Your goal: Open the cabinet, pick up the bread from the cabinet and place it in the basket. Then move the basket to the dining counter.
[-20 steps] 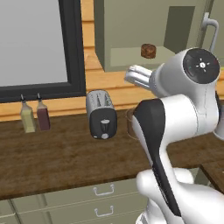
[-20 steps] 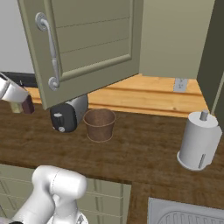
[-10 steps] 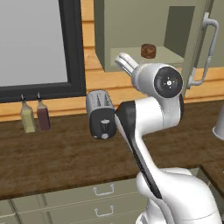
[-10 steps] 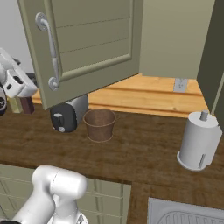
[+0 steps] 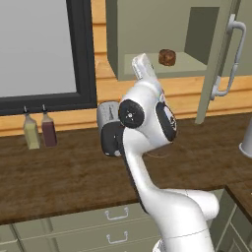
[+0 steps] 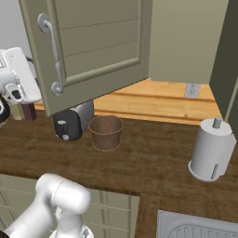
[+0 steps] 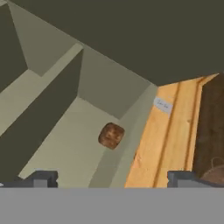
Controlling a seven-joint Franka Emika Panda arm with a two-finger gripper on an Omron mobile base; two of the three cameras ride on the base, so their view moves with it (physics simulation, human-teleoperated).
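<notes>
With the cabinet door swung open at the right of the left base view, the bread sits on its shelf near the top centre, the gripper below it has its jaws spread wide and empty, and the basket stands on the worktop beside the toaster.

The cabinet door stands swung open, its silver bar handle near the left edge. Below it, the basket sits on the wood counter just beside the toaster, with a paper towel roll well apart.
</notes>
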